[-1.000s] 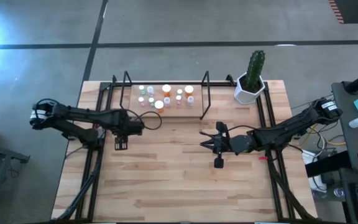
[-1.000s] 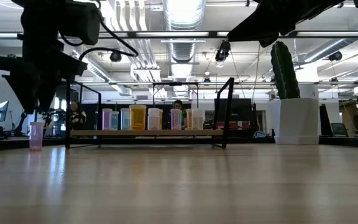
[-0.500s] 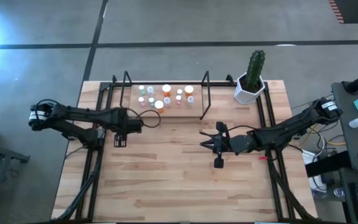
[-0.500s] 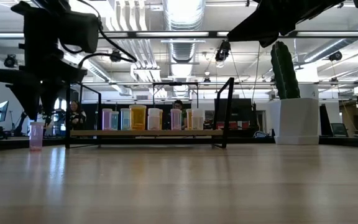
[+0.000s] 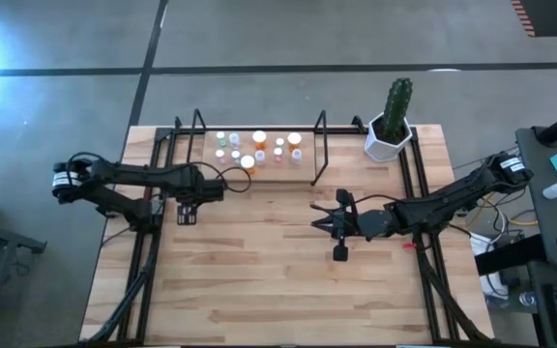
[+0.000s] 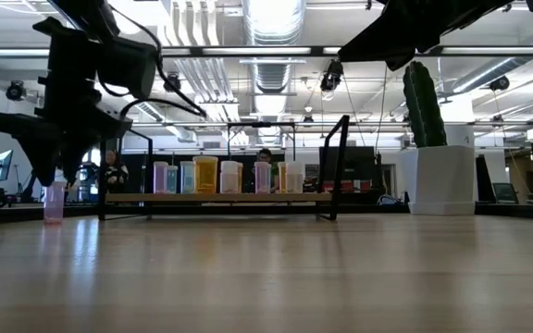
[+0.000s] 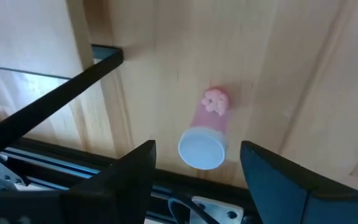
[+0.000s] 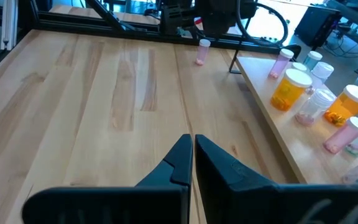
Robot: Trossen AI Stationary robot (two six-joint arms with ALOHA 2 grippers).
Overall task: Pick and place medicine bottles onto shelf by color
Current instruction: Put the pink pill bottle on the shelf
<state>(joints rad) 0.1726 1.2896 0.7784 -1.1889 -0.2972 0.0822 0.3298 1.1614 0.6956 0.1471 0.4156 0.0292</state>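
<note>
A pinkish medicine bottle with a white cap (image 7: 205, 140) stands upright on the table near its left edge; it also shows in the low view (image 6: 55, 202) and the right wrist view (image 8: 201, 51). My left gripper (image 5: 188, 215) hangs open above it, pointing down, one finger on either side of the cap without touching. Several more medicine bottles (image 5: 254, 148) stand on the shelf (image 5: 269, 174) at the far edge; the low view (image 6: 206, 176) shows them in a row. My right gripper (image 5: 317, 221) is shut and empty over the table's middle right.
A white hexagonal pot with a cactus (image 5: 391, 130) stands at the far right corner. Black frame rails (image 5: 153, 208) run along the table's left and right sides, close to the pink bottle. Bare wood lies between the two arms and toward the near edge.
My left gripper has moved a little toward the far edge and come down toward the pink bottle, staying open. The bottle has not moved.
</note>
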